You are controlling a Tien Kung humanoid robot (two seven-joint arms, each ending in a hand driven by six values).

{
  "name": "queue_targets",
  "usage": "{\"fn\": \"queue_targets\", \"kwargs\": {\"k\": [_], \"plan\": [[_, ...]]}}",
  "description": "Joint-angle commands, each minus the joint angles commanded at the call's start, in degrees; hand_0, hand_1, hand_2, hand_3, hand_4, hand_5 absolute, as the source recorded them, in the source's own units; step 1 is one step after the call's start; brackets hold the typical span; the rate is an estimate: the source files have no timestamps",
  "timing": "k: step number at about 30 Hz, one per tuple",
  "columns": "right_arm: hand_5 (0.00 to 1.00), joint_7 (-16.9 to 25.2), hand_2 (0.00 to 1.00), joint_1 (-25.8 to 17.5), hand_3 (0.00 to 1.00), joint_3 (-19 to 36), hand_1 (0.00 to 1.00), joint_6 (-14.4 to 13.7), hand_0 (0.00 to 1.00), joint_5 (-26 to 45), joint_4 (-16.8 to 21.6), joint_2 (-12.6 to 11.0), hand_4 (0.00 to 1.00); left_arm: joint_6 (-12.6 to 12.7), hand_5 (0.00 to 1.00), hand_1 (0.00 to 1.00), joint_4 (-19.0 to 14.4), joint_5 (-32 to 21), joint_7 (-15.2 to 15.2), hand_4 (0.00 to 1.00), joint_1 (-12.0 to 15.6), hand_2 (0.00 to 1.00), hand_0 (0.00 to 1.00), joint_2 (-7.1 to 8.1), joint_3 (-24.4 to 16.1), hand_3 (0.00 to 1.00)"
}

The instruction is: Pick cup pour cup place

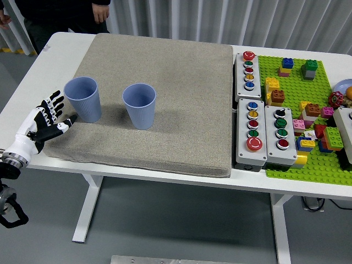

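one view only, the head view: set high on the robot's side, it looks forward and down over the bench (pixel 165 179), whose near edge runs across the lower frame with floor below. moderately near; the far edge and a wall of vertical slats fill the top.

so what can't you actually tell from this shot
- Left cup and right cup, head view: the angle hides their bottoms, so contents unknown.
- Right hand: outside the frame.
- Person: cut off by the top edge.
- Blue dish: cut by the right edge.
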Motion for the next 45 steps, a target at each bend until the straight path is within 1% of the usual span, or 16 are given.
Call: {"fn": "queue_targets", "kwargs": {"k": [4, 5, 9, 10, 15, 16, 22, 23, 28, 33, 42, 45], "plan": [[0.314, -0.03, 0.733, -0.12, 0.699, 0.05, 0.687, 0.01, 0.72, -0.14, 0.0, 0.03, 0.314, 0.14, 0.002, 0.998, -0.14, 0.45, 0.12, 0.78, -0.06, 0.998, 0.998, -0.15, 0.51, 0.998], [0.315, -0.03, 0.733, -0.12, 0.699, 0.06, 0.687, 0.01, 0.72, -0.15, 0.0, 0.03, 0.314, 0.22, 0.002, 0.998, -0.17, 0.55, 0.13, 0.805, -0.1, 0.998, 0.998, -0.18, 0.61, 0.998], [0.315, 0.0, 0.733, -0.01, 0.699, 0.02, 0.687, 0.03, 0.72, -0.08, 0.0, 0.0, 0.314, 0.74, 0.002, 0.998, -0.31, 0.96, 0.2, 0.805, -0.37, 0.998, 0.998, -0.24, 0.92, 0.998], [0.314, 0.02, 0.733, 0.05, 0.699, 0.0, 0.688, 0.03, 0.721, 0.0, 0.0, -0.01, 0.313, 0.9, 0.191, 0.998, -0.35, 1.2, 0.28, 0.953, -0.5, 0.998, 0.998, -0.23, 1.02, 0.998], [0.314, 0.14, 0.733, 0.19, 0.699, -0.19, 0.688, 0.01, 0.721, 0.43, 0.0, -0.04, 0.313, 1.21, 0.191, 0.998, 0.31, 2.05, 0.51, 0.953, -1.25, 0.998, 0.998, -0.23, 1.28, 0.998], [0.314, 0.14, 0.733, 0.2, 0.699, -0.19, 0.688, 0.01, 0.721, 0.45, 0.0, -0.04, 0.313, 1.21, 0.173, 0.998, 0.37, 2.05, 0.5, 0.945, -1.31, 0.998, 0.998, -0.24, 1.31, 0.998], [0.314, 0.16, 0.733, 0.31, 0.699, -0.21, 0.688, 0.02, 0.721, 0.56, 0.0, -0.04, 0.313, 1.52, 0.173, 0.998, 1.09, 2.25, 0.72, 0.945, -2.31, 0.998, 0.998, -0.35, 1.99, 0.998], [0.314, 0.17, 0.733, 0.34, 0.699, -0.23, 0.688, 0.01, 0.721, 0.61, 0.0, -0.04, 0.313, 1.61, 0.188, 0.998, 1.21, 2.19, 0.72, 0.952, -2.46, 0.998, 0.998, -0.42, 2.09, 0.998], [0.314, 0.21, 0.733, 0.42, 0.699, -0.24, 0.688, 0.01, 0.721, 0.7, 0.0, -0.06, 0.313, 1.73, 0.188, 0.998, 1.38, 2.58, 0.88, 0.952, -2.89, 0.998, 0.998, -0.58, 2.3, 0.998], [0.313, 0.23, 0.733, 0.56, 0.698, -0.3, 0.688, -0.01, 0.721, 0.85, 0.0, -0.08, 0.313, 2.09, 0.177, 0.998, 1.86, 3.06, 1.05, 0.945, -3.93, 0.998, 0.998, -0.55, 2.9, 0.998], [0.312, 0.28, 0.733, 0.68, 0.699, -0.32, 0.688, -0.07, 0.721, 0.98, 0.0, -0.08, 0.313, 2.38, 0.189, 0.998, 3.24, 2.33, 0.99, 0.947, -5.36, 0.998, 0.998, -0.67, 3.75, 0.998], [0.312, 0.27, 0.733, 0.77, 0.699, -0.3, 0.688, -0.05, 0.721, 0.93, 0.0, -0.12, 0.313, 2.4, 0.189, 0.998, 4.08, 1.97, 0.97, 0.947, -6.43, 0.998, 0.998, -0.74, 4.23, 0.998]]}}
